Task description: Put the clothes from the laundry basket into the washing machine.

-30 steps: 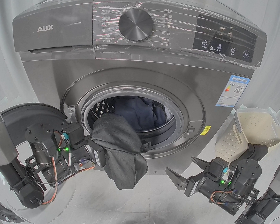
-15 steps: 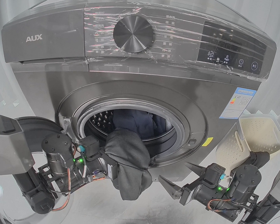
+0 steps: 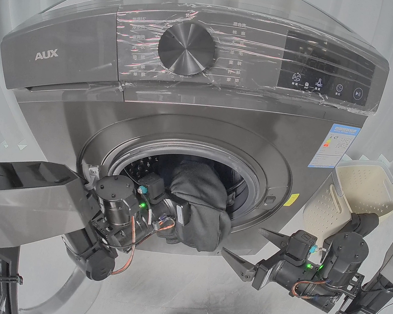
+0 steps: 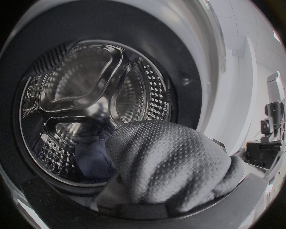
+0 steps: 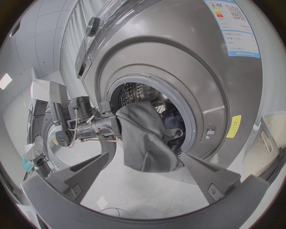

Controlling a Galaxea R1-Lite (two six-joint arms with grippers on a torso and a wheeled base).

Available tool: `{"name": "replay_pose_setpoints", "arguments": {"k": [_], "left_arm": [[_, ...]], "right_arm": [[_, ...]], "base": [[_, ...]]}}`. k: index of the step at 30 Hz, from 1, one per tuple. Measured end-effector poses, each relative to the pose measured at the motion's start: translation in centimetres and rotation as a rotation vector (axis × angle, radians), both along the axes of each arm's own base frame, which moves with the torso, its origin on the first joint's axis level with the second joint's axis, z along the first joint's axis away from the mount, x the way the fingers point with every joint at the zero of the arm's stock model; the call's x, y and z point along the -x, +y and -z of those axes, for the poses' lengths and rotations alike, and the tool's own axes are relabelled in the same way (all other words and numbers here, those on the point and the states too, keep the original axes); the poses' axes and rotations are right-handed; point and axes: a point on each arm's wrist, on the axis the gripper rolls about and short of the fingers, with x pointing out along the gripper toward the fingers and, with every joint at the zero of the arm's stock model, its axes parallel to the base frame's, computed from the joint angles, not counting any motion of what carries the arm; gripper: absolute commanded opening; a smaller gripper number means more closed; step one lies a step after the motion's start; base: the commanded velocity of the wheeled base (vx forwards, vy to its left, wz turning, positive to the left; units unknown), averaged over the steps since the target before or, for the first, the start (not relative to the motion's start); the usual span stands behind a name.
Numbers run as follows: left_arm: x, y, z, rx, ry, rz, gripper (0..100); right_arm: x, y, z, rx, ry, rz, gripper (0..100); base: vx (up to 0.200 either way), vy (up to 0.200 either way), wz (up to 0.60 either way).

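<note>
A dark grey garment [image 3: 201,202] drapes over my left gripper [image 3: 185,219], which is shut on it with the fingers hidden under the cloth. The bundle sits at the washing machine's round opening [image 3: 259,180], part inside and part hanging over the lower rim. In the left wrist view the grey garment [image 4: 166,161] lies at the mouth of the steel drum [image 4: 89,77], with dark blue clothes [image 4: 92,155] deeper inside. My right gripper [image 3: 243,241] hangs open and holds nothing, low and right of the opening. The cream laundry basket [image 3: 365,182] leans against the machine's right side.
A dark garment [image 3: 361,223] hangs from the basket's lower edge, just behind my right arm. The machine's door [image 5: 59,149] stands swung open on the left, behind my left arm. Bare grey floor [image 3: 191,293] lies before the machine.
The head camera has drawn closer to the machine. My left gripper has carried the grey garment down and forward into the opening. The right arm has kept still.
</note>
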Motion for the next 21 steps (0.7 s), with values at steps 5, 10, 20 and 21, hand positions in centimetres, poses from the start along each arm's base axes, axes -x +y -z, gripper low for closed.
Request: {"name": "replay_pose_setpoints", "arguments": {"k": [5, 10, 20, 21], "left_arm": [[-2.8, -1.1, 0.1, 0.049, -0.051, -0.052, 0], [-5.7, -1.8, 0.1, 0.093, -0.105, -0.099, 0], [-10.2, -2.1, 1.4, 0.084, -0.058, -0.175, 0], [-10.5, -2.2, 1.4, 0.083, -0.050, -0.178, 0]], "right_arm": [[0.0, 0.0, -0.1, -0.002, -0.003, -0.001, 100], [0.0, 0.0, -0.2, -0.003, -0.006, -0.001, 100], [0.0, 0.0, -0.1, -0.003, -0.007, -0.003, 100], [0.0, 0.1, -0.1, -0.003, -0.006, -0.002, 100]], "base": [[0.000, 0.000, 0.00], [0.000, 0.000, 0.00], [0.000, 0.000, 0.00], [0.000, 0.000, 0.00]]}}
